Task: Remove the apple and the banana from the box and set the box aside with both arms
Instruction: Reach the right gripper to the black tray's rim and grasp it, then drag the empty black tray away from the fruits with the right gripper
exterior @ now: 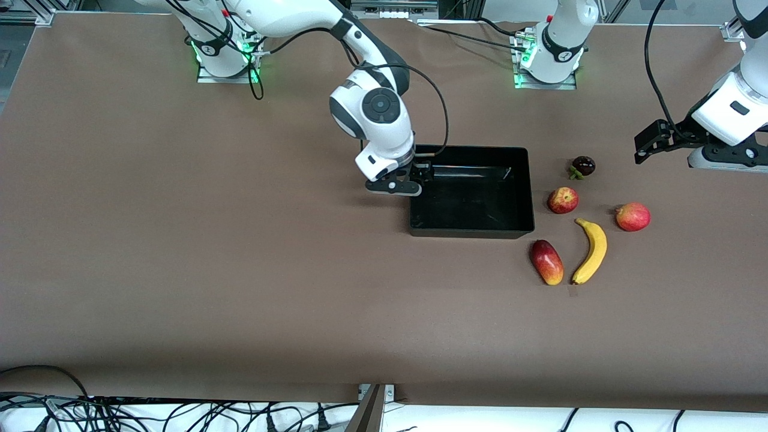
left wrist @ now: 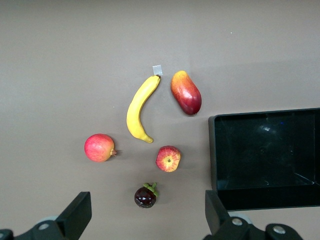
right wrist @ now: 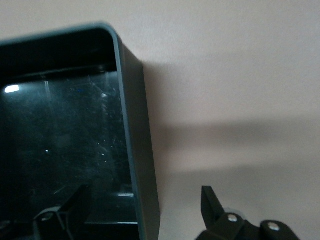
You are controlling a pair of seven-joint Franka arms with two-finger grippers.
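The black box [exterior: 530, 187] lies mid-table. My right gripper [exterior: 414, 175] is low at the box wall toward the right arm's end. It is open and still above that wall [right wrist: 144, 165], with one finger [right wrist: 75, 200] over the inside of the box and the other finger [right wrist: 210, 200] over the table outside. The yellow banana [exterior: 591, 250] and the red apple [exterior: 563, 200] lie on the table beside the box, toward the left arm's end. My left gripper [exterior: 651, 143] hangs open and empty above the table there, and in its wrist view the banana [left wrist: 140, 110], the apple [left wrist: 168, 159] and the box [left wrist: 212, 150] show below the gripper [left wrist: 147, 201].
A red-and-yellow mango [exterior: 546, 261] lies next to the banana, nearer the front camera than the box. A round red fruit with a nub [exterior: 633, 216] sits toward the left arm's end. A dark mangosteen [exterior: 582, 166] sits farther from the camera than the apple.
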